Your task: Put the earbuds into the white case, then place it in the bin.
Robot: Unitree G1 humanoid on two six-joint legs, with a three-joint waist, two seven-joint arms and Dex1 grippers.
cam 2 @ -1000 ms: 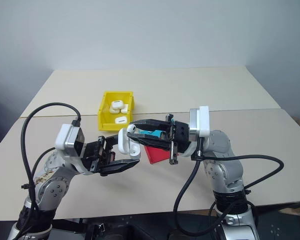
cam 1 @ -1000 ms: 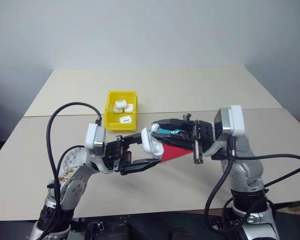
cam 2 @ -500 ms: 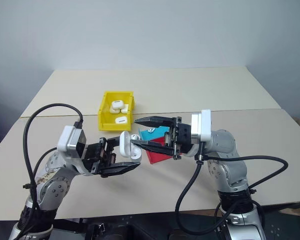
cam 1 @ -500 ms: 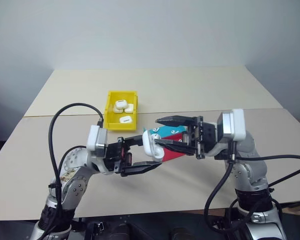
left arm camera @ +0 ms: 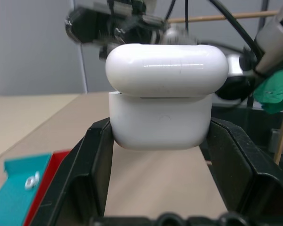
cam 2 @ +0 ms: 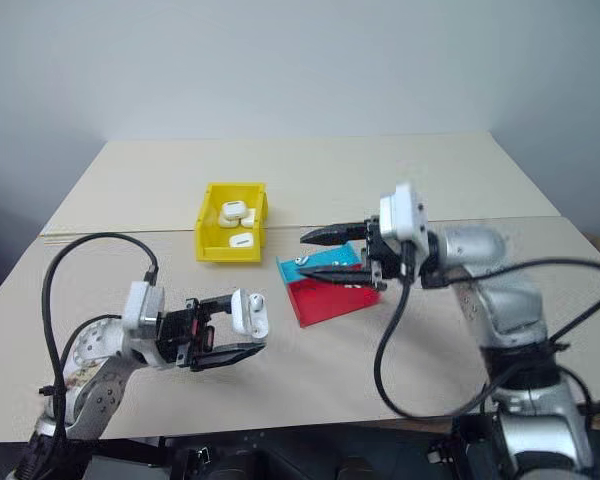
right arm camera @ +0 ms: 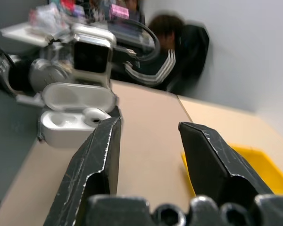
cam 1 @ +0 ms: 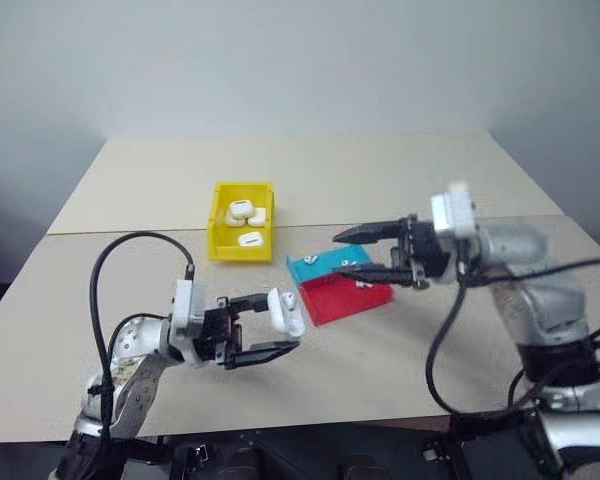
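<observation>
The small glossy white pebble-shaped charging case [cam 1: 286, 311] sits clamped between the two black fingers of the left gripper [cam 1: 276, 326], raised well above the table near its front edge, lid flipped open; the right wrist view shows one tiny white earbud [right arm camera: 95, 114] seated in a well and the other well bare. The right gripper [cam 1: 352, 252] hangs empty with its fingers spread apart, above the shallow red and teal tray [cam 1: 338, 289], well apart from the case. A small pale item [left arm camera: 31, 181] lies on the teal part of the tray (too small to tell what it is). Behind and to the left of the tray stands the small rectangular yellow plastic bin [cam 1: 220, 238], with four white cases [cam 1: 247, 216] lying inside. All this rests on a pale beige matte tabletop [cam 1: 400, 175] made of two boards meeting at a seam that runs left to right just behind the bin's near wall. Behind the table is a plain grey-white wall [cam 1: 300, 60]. A seated person in a dark jacket with white stripes [right arm camera: 179, 56] shows beyond the table in the right wrist view, with cluttered shelving [right arm camera: 61, 14] nearby.
</observation>
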